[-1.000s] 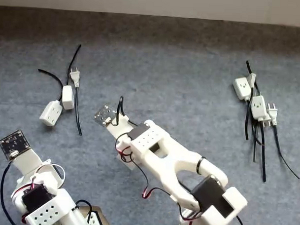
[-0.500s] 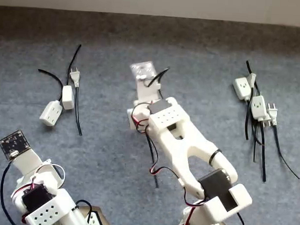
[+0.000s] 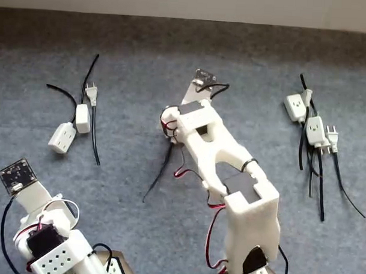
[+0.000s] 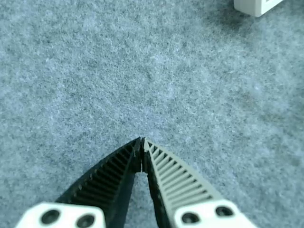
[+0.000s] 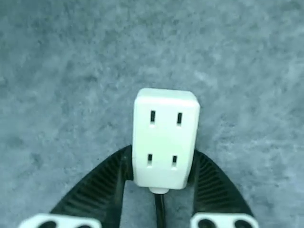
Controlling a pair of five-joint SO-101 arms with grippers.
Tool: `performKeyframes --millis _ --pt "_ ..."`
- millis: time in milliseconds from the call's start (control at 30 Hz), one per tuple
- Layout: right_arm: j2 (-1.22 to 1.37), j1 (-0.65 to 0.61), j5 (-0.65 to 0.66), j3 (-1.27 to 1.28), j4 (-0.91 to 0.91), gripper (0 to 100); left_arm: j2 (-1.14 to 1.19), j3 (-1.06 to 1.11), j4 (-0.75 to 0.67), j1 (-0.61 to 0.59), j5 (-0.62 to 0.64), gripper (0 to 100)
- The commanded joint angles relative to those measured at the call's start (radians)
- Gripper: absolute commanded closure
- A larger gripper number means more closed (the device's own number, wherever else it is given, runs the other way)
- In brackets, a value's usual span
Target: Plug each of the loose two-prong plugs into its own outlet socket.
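My right gripper is shut on a white two-outlet socket, whose face is turned to the camera, above the grey carpet. Its black cord trails back beside the right arm at mid-table. My left gripper is shut with nothing in it, just over the carpet at the near left. A loose plug, a white adapter and a white socket lie at the far left. Two more sockets and a plug lie at the right.
Black cords run toward the near side from the right-hand cluster. A corner of the white socket at the left shows ahead of my left gripper. The left arm sits at the near left corner. A darker strip borders the carpet's far side.
The right arm has swung from left of centre toward the far side and to the right, carrying the socket; its cord now trails behind. The left arm has not moved.
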Motion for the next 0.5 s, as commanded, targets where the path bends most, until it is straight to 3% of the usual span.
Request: performKeyframes --millis 0,167,300,467 --pt "0.013 0.028 -0.071 -0.088 -0.005 89.0 -0.005 0.016 0.006 -0.01 0.006 97" --pt "0.013 0.022 -0.081 -0.096 -0.007 87.2 -0.005 0.016 0.006 -0.01 0.006 97" --pt "0.008 0.018 -0.072 -0.097 -0.005 73.2 -0.005 0.016 0.006 -0.01 0.006 97" --pt "0.007 -0.051 0.115 -0.173 0.016 71.0 -0.005 0.016 0.006 -0.01 0.006 97"
